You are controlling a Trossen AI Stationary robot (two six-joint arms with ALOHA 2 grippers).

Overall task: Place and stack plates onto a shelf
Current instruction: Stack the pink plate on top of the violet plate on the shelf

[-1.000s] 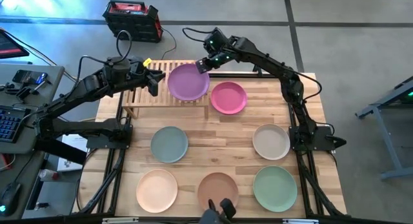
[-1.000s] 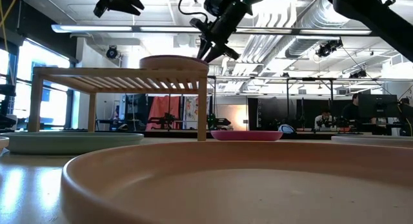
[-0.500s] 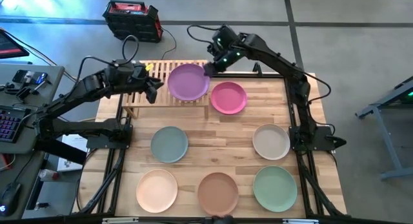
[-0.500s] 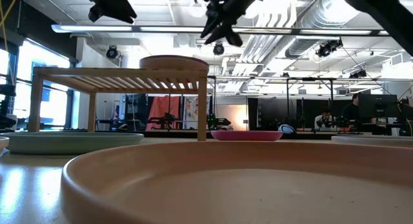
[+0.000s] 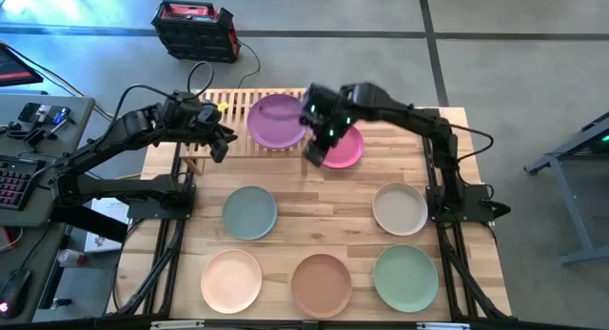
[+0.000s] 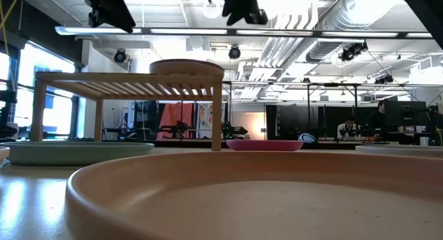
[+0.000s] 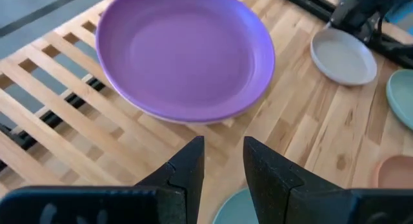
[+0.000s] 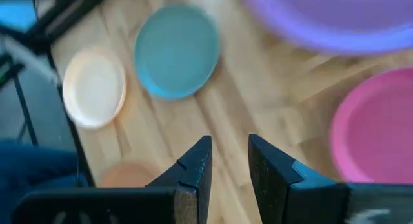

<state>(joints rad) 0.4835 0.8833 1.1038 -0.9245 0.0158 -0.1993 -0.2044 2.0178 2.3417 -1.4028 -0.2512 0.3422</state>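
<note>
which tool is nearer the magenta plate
Right. The right tool hangs over the magenta plate's edge toward the purple plate. The left tool is beside the purple plate, over the shelf's left end.

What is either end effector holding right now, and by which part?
Nothing. The right end effector is empty beside the magenta plate; the left end effector is empty over the shelf, near the purple plate.

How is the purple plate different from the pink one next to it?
The purple plate sits up on the slatted shelf; the magenta plate lies on the tabletop beside it. Purple is paler, magenta more vivid. The right gripper hangs by the magenta one's edge. Both are round, shallow and look alike in size.
</note>
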